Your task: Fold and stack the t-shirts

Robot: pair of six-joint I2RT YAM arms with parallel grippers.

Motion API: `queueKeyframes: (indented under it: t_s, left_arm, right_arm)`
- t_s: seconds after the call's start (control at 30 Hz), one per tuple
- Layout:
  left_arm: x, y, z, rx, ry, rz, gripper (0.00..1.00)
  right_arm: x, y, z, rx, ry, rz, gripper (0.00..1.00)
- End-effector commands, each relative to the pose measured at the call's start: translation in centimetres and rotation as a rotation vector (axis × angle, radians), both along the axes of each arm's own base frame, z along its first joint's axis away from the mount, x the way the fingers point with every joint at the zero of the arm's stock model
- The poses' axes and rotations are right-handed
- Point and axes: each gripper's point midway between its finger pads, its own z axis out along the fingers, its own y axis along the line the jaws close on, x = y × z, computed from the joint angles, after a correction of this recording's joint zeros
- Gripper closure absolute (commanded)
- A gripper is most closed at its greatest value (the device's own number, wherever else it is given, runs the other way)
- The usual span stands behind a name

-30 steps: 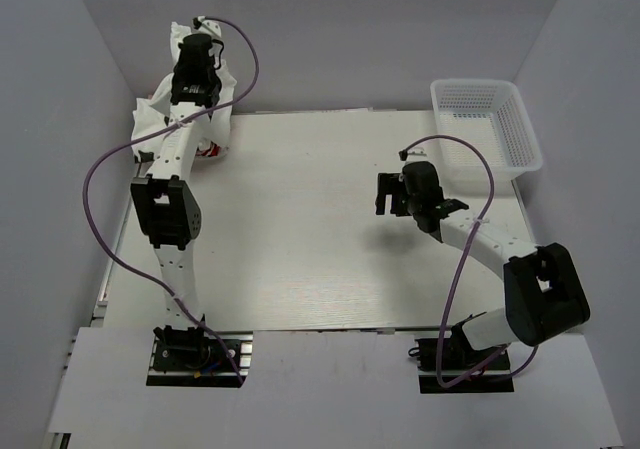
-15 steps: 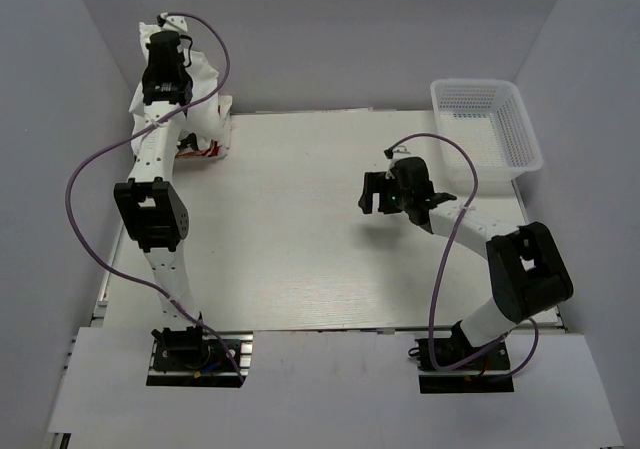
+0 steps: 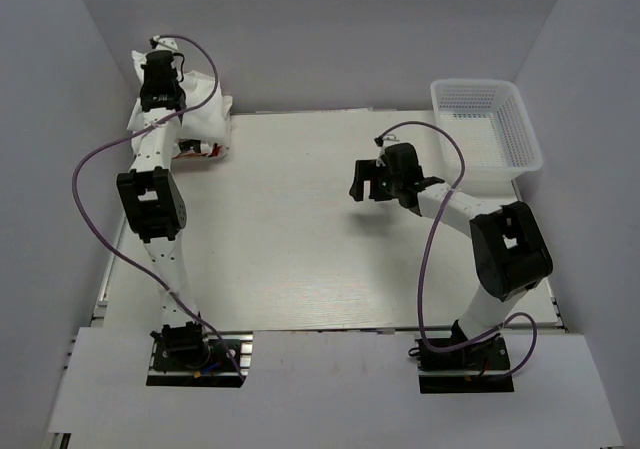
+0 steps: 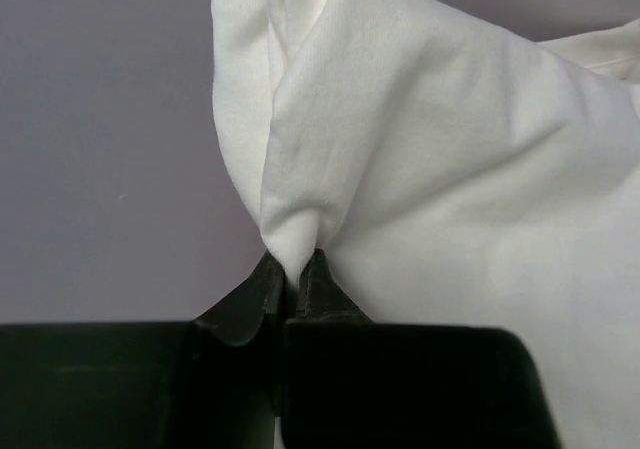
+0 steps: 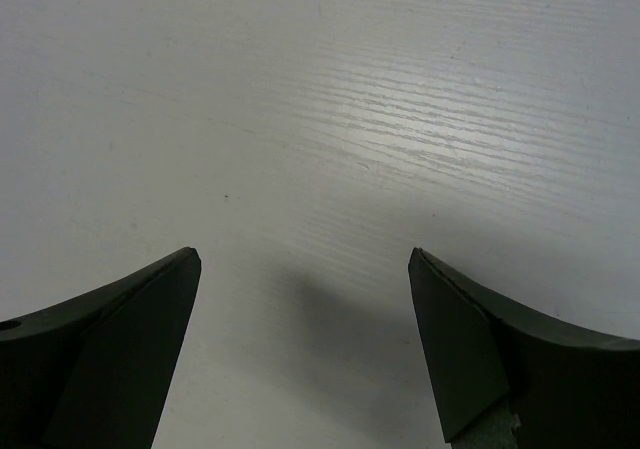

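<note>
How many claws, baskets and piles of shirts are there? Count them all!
Claws: 2, the left claw and the right claw
Baskets: 1, the white basket
Shirt piles: 1, the shirt pile
Total: 4

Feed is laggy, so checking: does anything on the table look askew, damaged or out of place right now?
Only the top t-shirt: it is still being laid on the stack at the far left corner of the table, not yet lying flat. The left end effector is shut on a thin pinch of white fabric. Nothing looks damaged.
</note>
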Motion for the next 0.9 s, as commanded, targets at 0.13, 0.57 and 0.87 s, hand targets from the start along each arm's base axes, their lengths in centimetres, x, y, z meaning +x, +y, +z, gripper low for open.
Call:
queueKeyframes:
  t_s: [0.13,0.57,0.87]
  left_arm:
    - [0.6,2.7,2.8,0.054,-0.124,0.056,1.00]
    - [-1.3,4.2,2.8,0.054,-0.154,0.203,0.00]
    - [-2.8,-2.8,3.0,-0.288,-0.135,0.012,0.00]
  right_arm:
    - [0.8,0.4,0.6,0.005,0.002,-0.011,0.10]
    - [0.8,0.4,1.4,0.009,-0.003,-0.012,0.10]
    - [-1.2,-0.7,4.6,0.073,-0.091,-0.036,0.10]
